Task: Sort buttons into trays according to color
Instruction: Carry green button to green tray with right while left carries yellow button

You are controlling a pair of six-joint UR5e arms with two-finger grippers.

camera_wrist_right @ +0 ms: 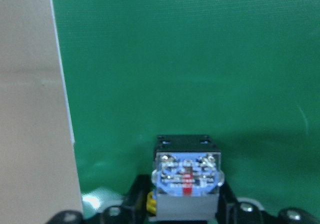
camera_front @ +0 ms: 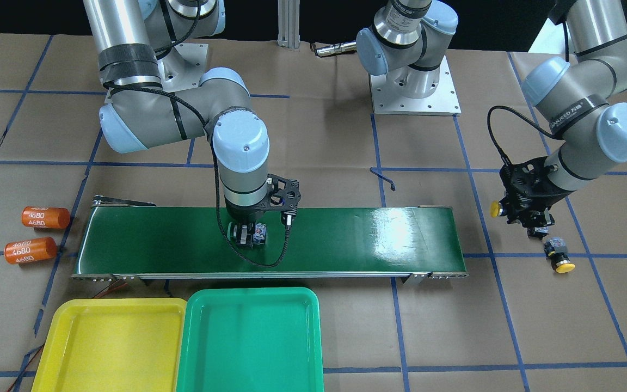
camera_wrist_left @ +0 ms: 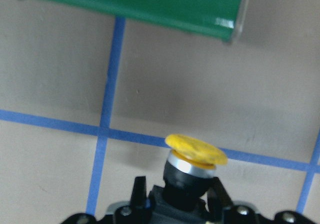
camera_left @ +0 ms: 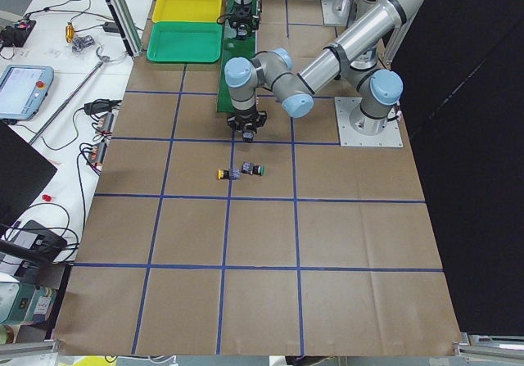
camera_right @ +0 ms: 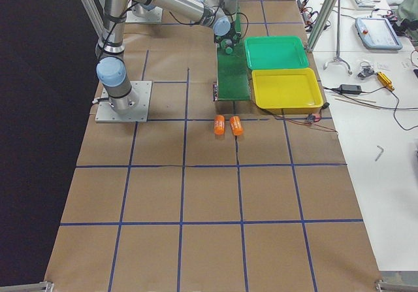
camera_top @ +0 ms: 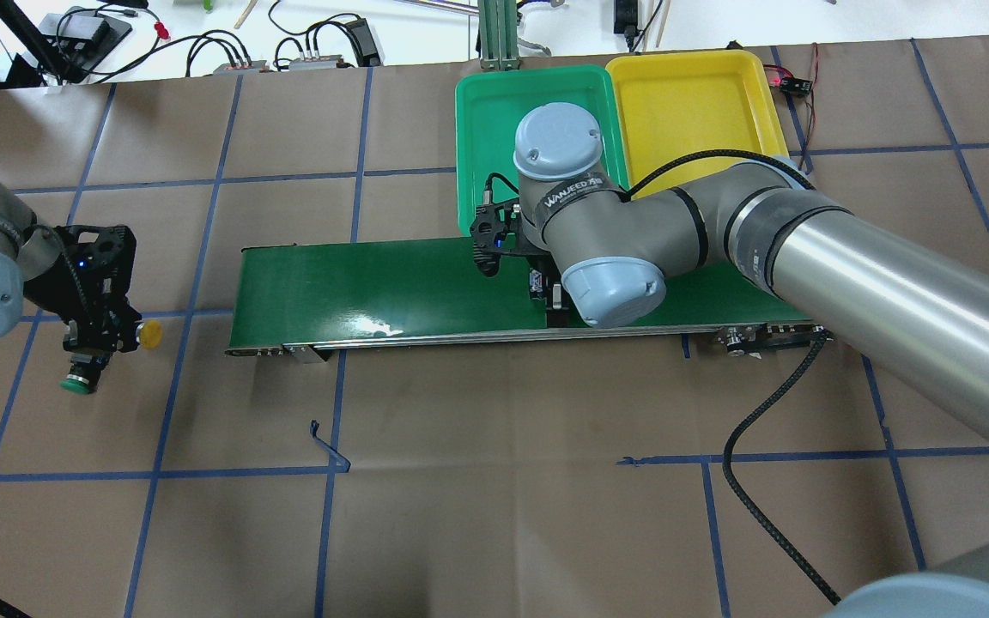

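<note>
I logged nothing yet in yellow tray (camera_front: 112, 348) or green tray (camera_front: 248, 343): one yellow button (camera_wrist_left: 196, 150) gripped by left claw (camera_wrist_left: 178, 190) above the bench (camera_front: 313, 152), another button (camera_wrist_right: 186, 176) about to be clamped in right claw (camera_wrist_right: 184, 196) on the belt (camera_front: 346, 239), a loose yellow button (camera_front: 559, 260) and a green button (camera_top: 75, 384) lying unsorted on the bench.

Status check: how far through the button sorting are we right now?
Done: nothing, the yellow tray and green tray hold no buttons. In hand: the left gripper grips a yellow button; the right gripper is closing on a button on the belt, cap colour unclear. Left: a second yellow button and a green button lie on the table.
</note>
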